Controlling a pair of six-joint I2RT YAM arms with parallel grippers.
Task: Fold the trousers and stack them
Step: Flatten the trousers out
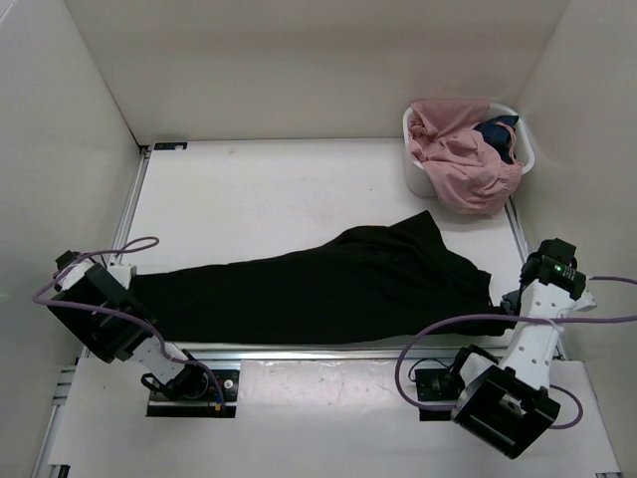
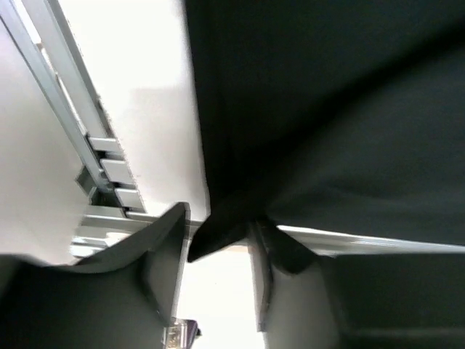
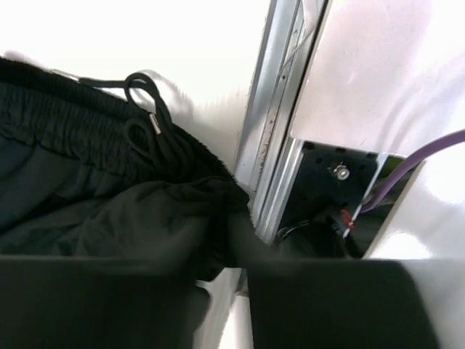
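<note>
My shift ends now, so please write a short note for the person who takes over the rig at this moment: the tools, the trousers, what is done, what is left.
Tools: the left tool is letting go of a corner at the leg end of the large black soft-fabric trousers. The right tool is shut on bunched fabric at the waistband end, near the drawstring.
Trousers: they lie lengthwise along the near edge of the white table, between the two arms.
Other things: the white plastic basket at the far right holds a pink garment and a dark blue cloth.
Done: waistband end gripped.
Left: fold end to end, then stack.
</note>
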